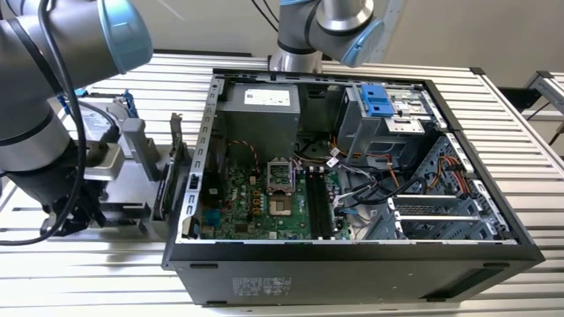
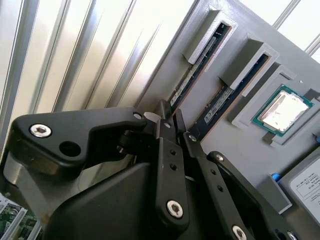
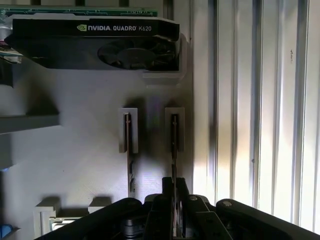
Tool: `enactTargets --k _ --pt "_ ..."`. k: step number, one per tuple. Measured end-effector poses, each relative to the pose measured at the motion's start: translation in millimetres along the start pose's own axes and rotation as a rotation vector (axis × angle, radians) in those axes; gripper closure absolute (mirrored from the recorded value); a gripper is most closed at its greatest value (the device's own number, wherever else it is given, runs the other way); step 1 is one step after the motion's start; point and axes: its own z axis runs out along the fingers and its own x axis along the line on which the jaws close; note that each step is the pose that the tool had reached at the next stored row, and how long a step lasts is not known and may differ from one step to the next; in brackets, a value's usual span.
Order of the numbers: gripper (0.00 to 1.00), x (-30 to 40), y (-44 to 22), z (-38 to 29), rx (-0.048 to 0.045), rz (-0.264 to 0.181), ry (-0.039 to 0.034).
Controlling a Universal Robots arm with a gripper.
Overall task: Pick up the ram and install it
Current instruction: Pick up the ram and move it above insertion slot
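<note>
- The table (image 1: 520, 132), made of metal slats, carries everything. The holder (image 3: 75, 150) lies flat on it.
- The case (image 1: 352, 271) lies on its side just beside the holder, on the exterior view's right of it. Its open side is up, I think so that the inside can be reached from above. It contains the board (image 1: 255, 198) and cables (image 1: 370, 191). The long black slots (image 1: 319, 205) on the board look empty, so the installing is not yet done.
- The arm (image 1: 35, 139) bends down over the holder, on the side away from the case.
- The holder is a grey plate with pockets, one for each part. This keeps every part in a fixed place.
- The card (image 3: 100, 40) stands at one end of the holder.
- The gripper (image 3: 174, 196) is over the holder's rim side. Its fingers are close together, one on each face of the ram (image 3: 174, 145), and they seem clamped on it.
- The drive (image 2: 305, 192) lies at a corner of the holder.
- The ram stands on its edge in the holder's outermost narrow pocket and is not lifted out. Upright like this, both flat faces are free for gripping.
- The second stick (image 3: 129, 150) stands in the next pocket, toward the holder's middle.
- The chip (image 2: 284, 111) lies flat in a square recess of the holder, just past the second stick.
</note>
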Motion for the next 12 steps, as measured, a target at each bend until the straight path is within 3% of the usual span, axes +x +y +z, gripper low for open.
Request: enactTargets --k 12 --pt "1.00 -0.1 0.0 -11.0 -0.0001 0.000 0.0000"
